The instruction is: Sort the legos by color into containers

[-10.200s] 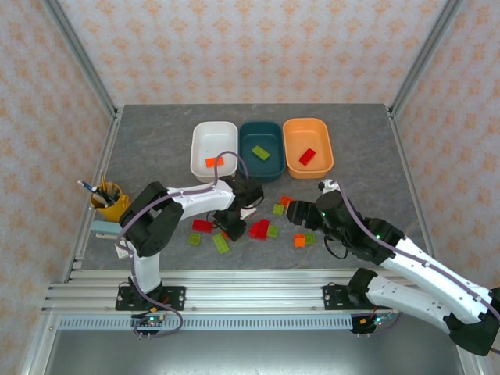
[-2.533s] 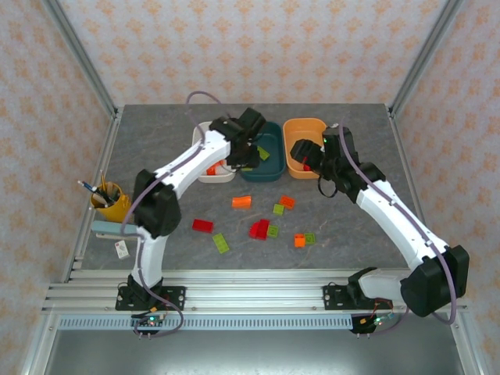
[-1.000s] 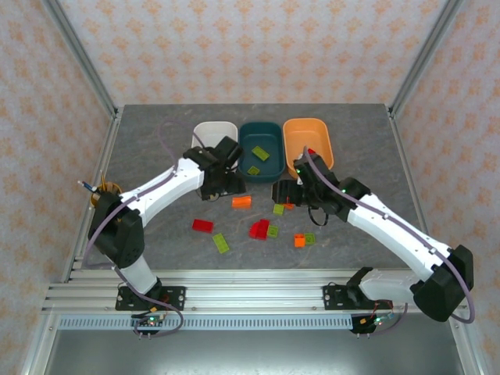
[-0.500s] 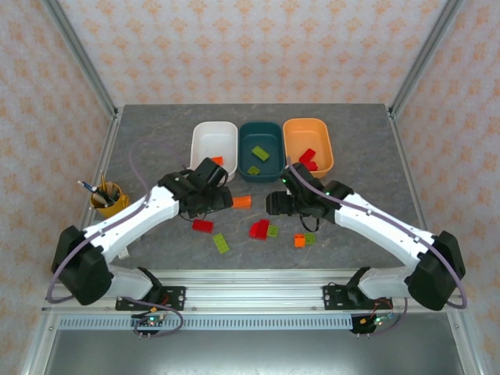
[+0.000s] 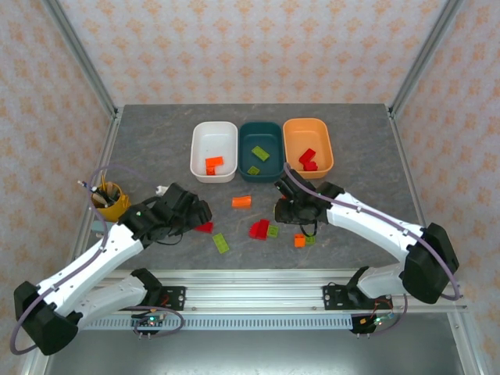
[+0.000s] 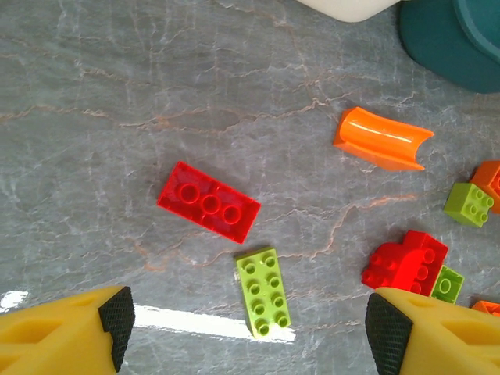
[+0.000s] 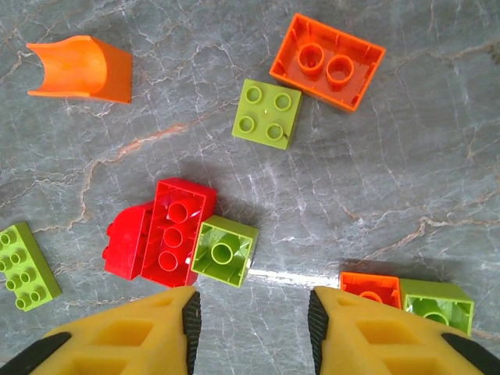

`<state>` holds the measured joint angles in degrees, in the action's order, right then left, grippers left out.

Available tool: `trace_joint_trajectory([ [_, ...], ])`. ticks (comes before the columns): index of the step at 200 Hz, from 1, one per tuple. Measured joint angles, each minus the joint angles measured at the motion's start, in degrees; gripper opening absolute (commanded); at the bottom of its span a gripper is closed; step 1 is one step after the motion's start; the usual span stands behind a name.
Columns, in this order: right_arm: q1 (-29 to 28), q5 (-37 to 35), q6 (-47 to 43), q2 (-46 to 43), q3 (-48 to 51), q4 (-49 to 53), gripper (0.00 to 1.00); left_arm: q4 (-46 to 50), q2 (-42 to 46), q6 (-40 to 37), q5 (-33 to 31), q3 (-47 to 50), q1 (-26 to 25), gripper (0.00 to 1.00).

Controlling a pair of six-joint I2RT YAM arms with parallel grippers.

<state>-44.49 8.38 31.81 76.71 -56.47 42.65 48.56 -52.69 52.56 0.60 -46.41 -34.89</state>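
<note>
The white bin (image 5: pixel 200 144) holds an orange brick (image 5: pixel 213 165). Two green bricks (image 5: pixel 260 154) lie in the teal bin (image 5: pixel 273 166), and the orange bin (image 5: pixel 294 148) holds red bricks (image 5: pixel 306 159). Loose bricks lie in front of the bins. My left gripper (image 5: pixel 195 215) (image 6: pixel 250 328) is open above a flat green brick (image 6: pixel 263 291), with a flat red brick (image 6: pixel 208 201) just beyond it. My right gripper (image 5: pixel 285 211) (image 7: pixel 251 324) is open over bare table, just behind an upturned green brick (image 7: pixel 224 250) that touches a red cluster (image 7: pixel 160 234).
An orange curved piece (image 5: pixel 242 201) (image 6: pixel 383 139), a green square brick (image 7: pixel 266 114) and an orange brick (image 7: pixel 327 62) lie nearer the bins. An orange and green pair (image 7: pixel 406 295) sits at the right. A yellow pen cup (image 5: pixel 109 201) stands at the left edge.
Both arms have drawn back from the bins toward the loose bricks. The left arm swung toward the near left and the right gripper dropped over the pile's middle.
</note>
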Motion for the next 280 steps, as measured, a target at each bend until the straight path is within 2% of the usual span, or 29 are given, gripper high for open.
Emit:
trace_joint_trajectory([
  [34,0.0,0.1,2.3,1.8,0.0,0.5,0.47,0.2,2.1,0.0,0.2,1.8,0.0,0.80],
  [72,0.7,-4.3,8.5,1.8,1.0,5.2,0.70,0.2,2.5,-0.5,0.4,1.8,0.0,0.80],
  [110,4.9,-3.9,14.3,1.2,7.2,6.1,0.77,0.2,2.9,-1.4,0.5,1.8,0.0,0.80],
  [149,10.6,0.7,16.3,0.7,12.0,2.9,0.78,0.1,3.1,-1.6,0.9,1.8,0.0,0.80],
  [180,12.3,4.1,17.0,1.7,14.0,-0.1,0.73,0.0,3.0,-1.6,1.5,1.8,0.0,0.80],
  [280,13.6,7.3,19.8,3.7,15.3,-2.7,0.58,-0.4,1.5,-1.6,2.0,1.8,0.0,0.80],
])
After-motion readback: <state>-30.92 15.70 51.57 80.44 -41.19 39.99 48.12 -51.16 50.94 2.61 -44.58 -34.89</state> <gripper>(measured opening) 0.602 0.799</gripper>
